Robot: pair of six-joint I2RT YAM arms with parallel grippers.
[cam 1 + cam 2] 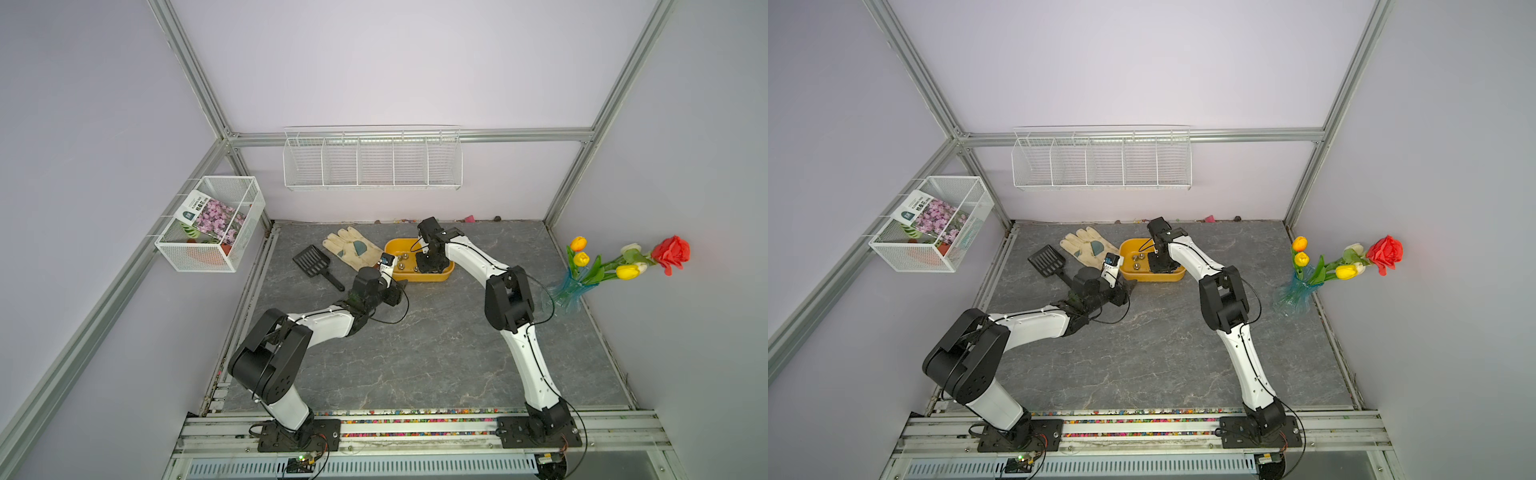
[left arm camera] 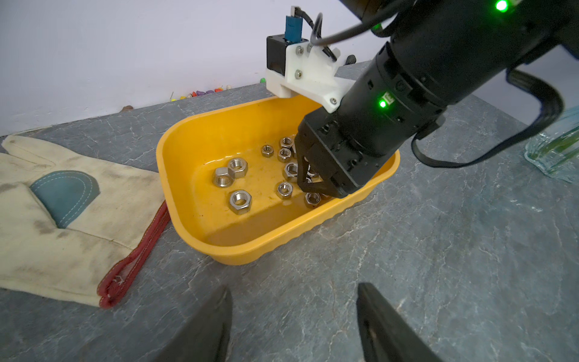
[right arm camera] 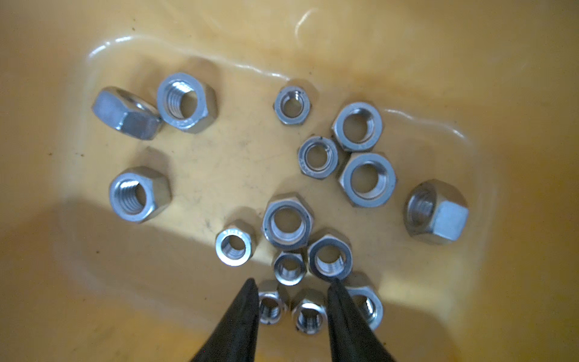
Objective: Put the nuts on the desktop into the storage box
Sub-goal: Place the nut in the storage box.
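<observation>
Lying scattered on the floor of the yellow storage box [image 2: 188, 219], the steel hex nuts [image 3: 288, 225] number roughly fifteen, in a few sizes. Most sit flat with the threaded bore up and two are tipped on a side; none shows on the bench [image 1: 436, 353] itself. The right end effector [image 3: 293, 282] reaches down inside the box with its fingers spread. Two nuts lie loose on the floor between them and nothing is pinched, a pose I judge better suited to dropping than to grasping. The left end effector [image 2: 293, 286] hovers just outside the box, also spread and empty, likely kept clear of its partner. Faint stamps on some nut faces are illegible. A work glove [image 2: 62, 219] lies beside the box, and the seed packet [image 1: 212, 218] in the mesh basket [image 1: 195, 259] carries print too small to read.
</observation>
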